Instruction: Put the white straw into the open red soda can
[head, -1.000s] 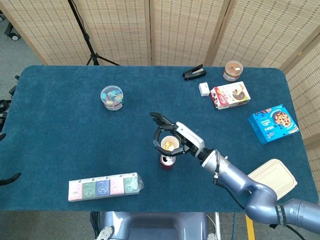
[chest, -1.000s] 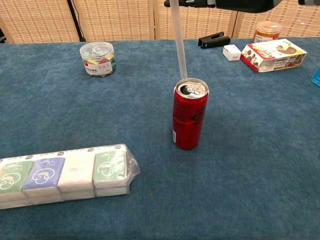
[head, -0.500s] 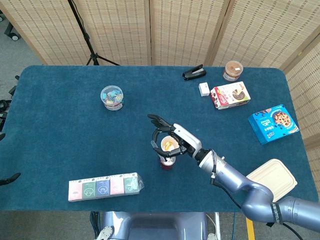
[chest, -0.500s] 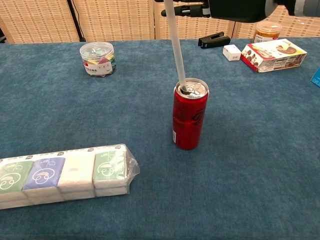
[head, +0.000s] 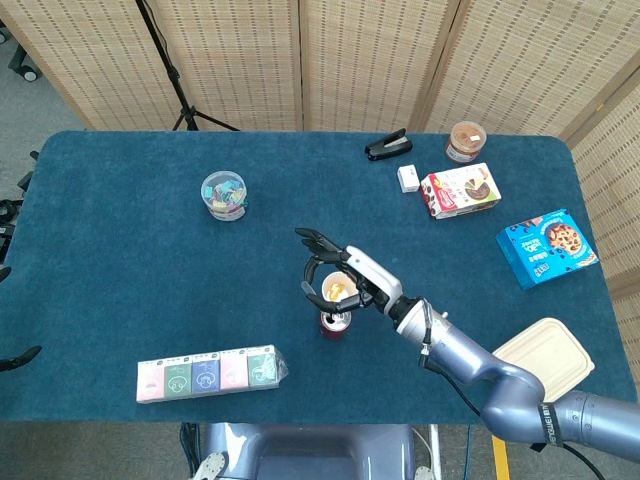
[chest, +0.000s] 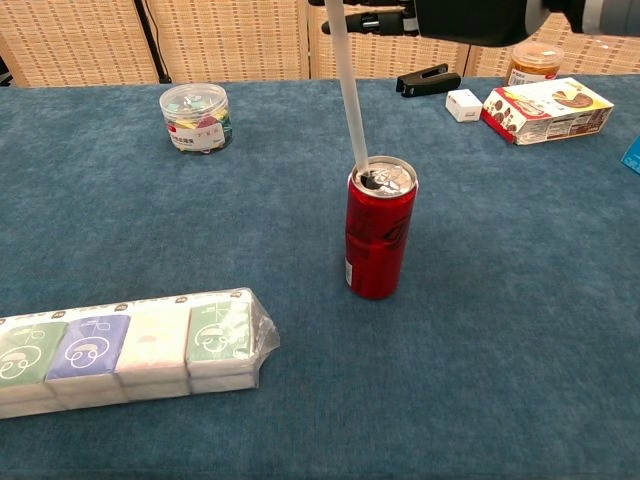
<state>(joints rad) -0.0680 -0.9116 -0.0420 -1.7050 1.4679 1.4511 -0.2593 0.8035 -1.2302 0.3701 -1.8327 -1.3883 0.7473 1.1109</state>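
Right now the right hand (head: 338, 280) grips the white straw (chest: 348, 90) from the right side, straw leaning slightly toward 11 o'clock, lower tip at or just inside the mouth of the red soda can (chest: 379, 238) — depth hard to tell. Can stands upright mid-table (chest: 520, 330). Left hand partly seen at the far left edge of the head view.

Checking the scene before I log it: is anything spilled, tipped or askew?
Nothing spilled or tipped. The red soda can stands upright. Only the white straw leans, tilted left, its tip at the can's opening, held by the right robot hand.
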